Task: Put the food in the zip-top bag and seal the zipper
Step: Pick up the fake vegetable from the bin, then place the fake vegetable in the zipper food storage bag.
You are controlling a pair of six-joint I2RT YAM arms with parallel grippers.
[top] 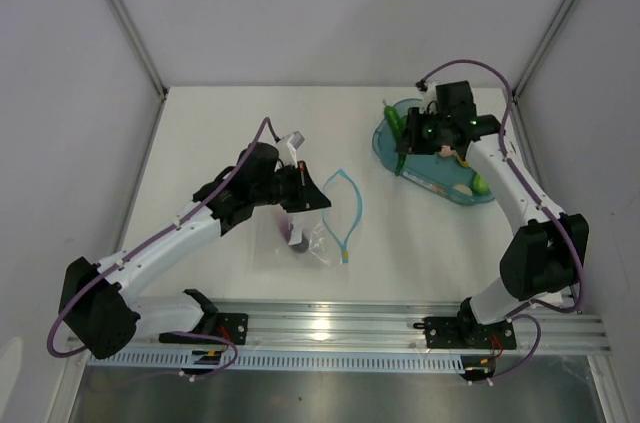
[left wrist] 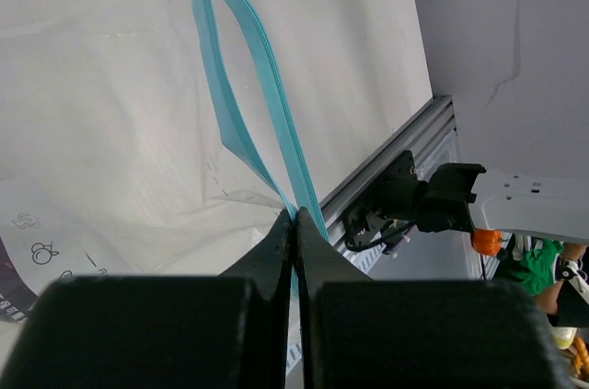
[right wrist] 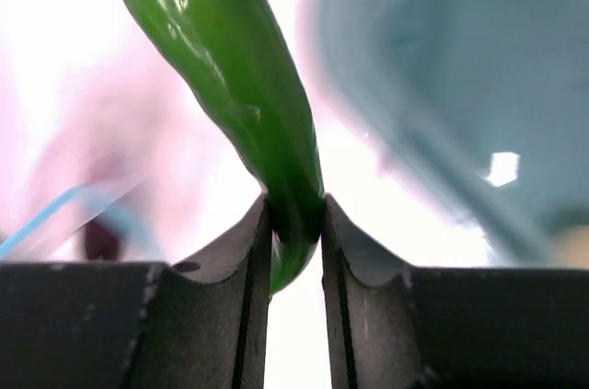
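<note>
While my left hand is pinching the zipper, holding the zip-top bag open on the desk, my right hand is gripping the long green vegetable at the teal tub. I'm judging loading as underway; the next move is calling for a carry across into the bag's mouth.

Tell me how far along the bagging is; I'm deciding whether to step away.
Early. Done: possibly one dark purple piece at the bag, hard to tell. In hand: the left gripper pinches the zipper, its mouth gaping; the right gripper holds the long green vegetable by the teal tub. Left: bagging it, the other pieces in the tub, and sealing.
</note>
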